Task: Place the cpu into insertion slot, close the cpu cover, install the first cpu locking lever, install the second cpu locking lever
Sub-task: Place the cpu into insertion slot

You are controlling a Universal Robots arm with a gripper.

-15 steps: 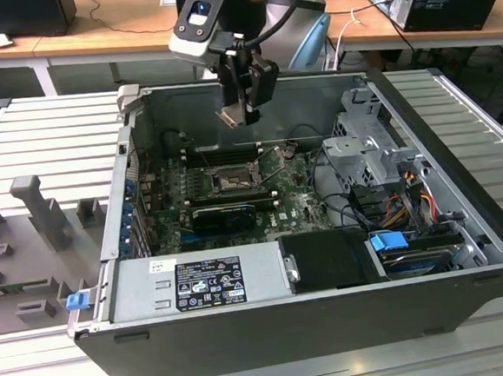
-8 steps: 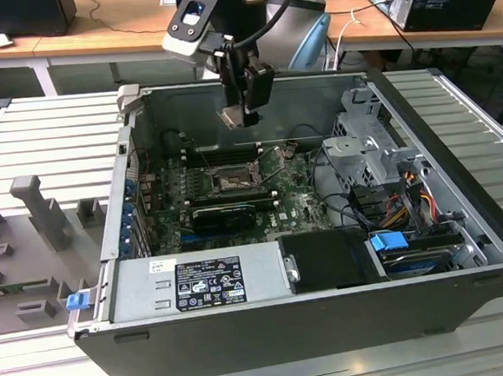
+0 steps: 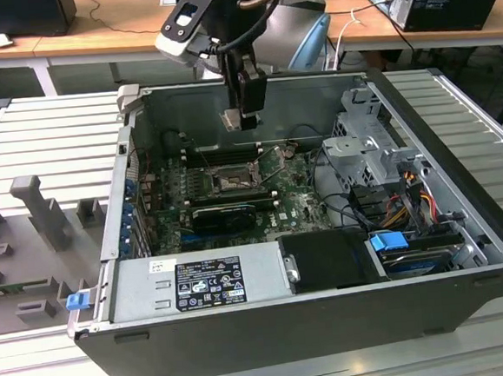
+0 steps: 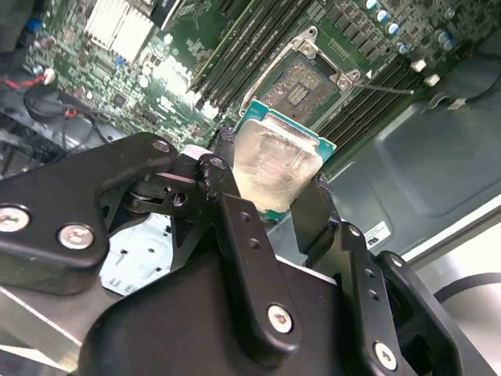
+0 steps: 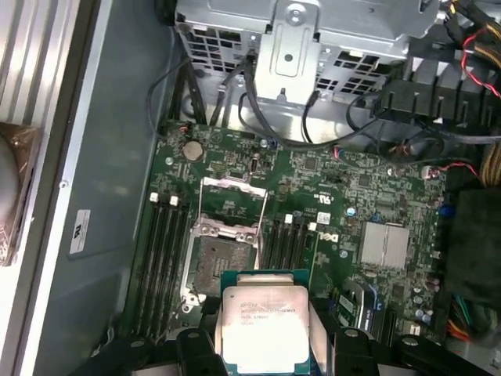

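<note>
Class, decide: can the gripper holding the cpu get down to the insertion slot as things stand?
Probably yes. The gripper holds the cpu above the open case, the cpu cover stands raised off the insertion slot, and nothing lies across its pin field.

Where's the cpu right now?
In the exterior view, the cpu sits clamped in the pincer, raised above the open case, not yet in the insertion slot below.

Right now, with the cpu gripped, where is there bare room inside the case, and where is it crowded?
The gripper holds the cpu. Bare: the open insertion slot, between the two memory slot banks, cpu cover raised; and the grey case panel beside the motherboard. Crowded: black cables by the drive cage.
</note>
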